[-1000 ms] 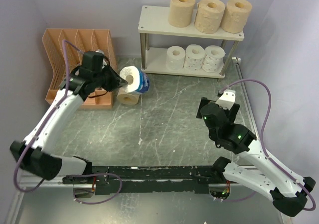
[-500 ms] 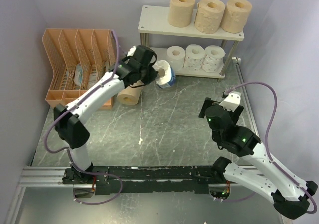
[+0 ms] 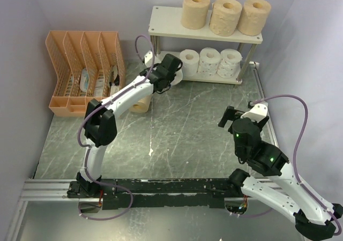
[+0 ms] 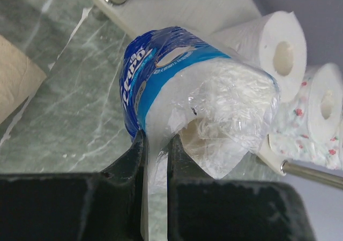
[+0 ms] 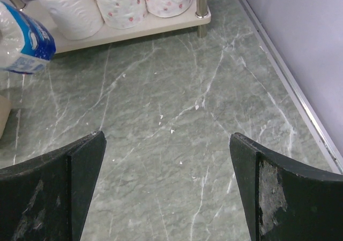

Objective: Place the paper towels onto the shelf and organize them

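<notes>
Two arms | left gripper (image 4: 155, 147) outstretched, clamping blue-wrapped roll (image 4: 179, 72) at shelf (image 4: 187, 5) | right gripper (image 5: 167, 144) spread

Left arm (image 3: 131, 91) carried blue-wrapped roll (image 4: 193, 91) rightward, up to shelf (image 4: 182, 5) lower tier.

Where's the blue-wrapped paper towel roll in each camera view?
Top external: blue-wrapped roll, mostly hidden by the left gripper, at the lower shelf's left end.
Left wrist: centre, pinched between the fingers.
Right wrist: upper-left edge.
Shared landmark: plain white roll on the lower shelf.
</notes>
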Available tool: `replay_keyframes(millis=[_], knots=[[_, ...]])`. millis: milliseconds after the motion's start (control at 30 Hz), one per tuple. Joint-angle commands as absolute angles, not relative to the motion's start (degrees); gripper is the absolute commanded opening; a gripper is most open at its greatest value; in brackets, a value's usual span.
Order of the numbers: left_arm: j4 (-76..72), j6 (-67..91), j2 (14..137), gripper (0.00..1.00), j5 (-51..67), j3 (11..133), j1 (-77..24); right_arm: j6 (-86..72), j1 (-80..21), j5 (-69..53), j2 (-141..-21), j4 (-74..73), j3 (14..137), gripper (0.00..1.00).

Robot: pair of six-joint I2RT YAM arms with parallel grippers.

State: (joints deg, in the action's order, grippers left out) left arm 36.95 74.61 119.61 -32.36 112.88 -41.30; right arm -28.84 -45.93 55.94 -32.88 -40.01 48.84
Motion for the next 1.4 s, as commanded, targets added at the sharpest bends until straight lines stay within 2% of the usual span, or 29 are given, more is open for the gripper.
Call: replay_keyframes(millis=[0, 333, 500, 1367], knots=[[24.4, 70.9, 120.0, 0.07, -43.5, 115.1, -43.0, -27.3, -45.9, 56.2, -32.7, -37.7, 48.2, 1.00], [18.5, 63.5, 125.9, 0.07, -47.3, 120.3, -43.1, -26.1, -46.0, 56.0, -31.2, -36.7, 47.6, 1.00], [14.3, 60.2, 126.6, 0.07, -50.5, 118.6, -42.6, -25.6, -46.0, 56.1, -32.0, -36.8, 47.8, 1.00], [24.5, 66.8, 128.7, 0.07, -34.3, 121.4, -38.9, -25.8, -46.1, 55.6, -32.1, -36.5, 47.1, 1.00]])
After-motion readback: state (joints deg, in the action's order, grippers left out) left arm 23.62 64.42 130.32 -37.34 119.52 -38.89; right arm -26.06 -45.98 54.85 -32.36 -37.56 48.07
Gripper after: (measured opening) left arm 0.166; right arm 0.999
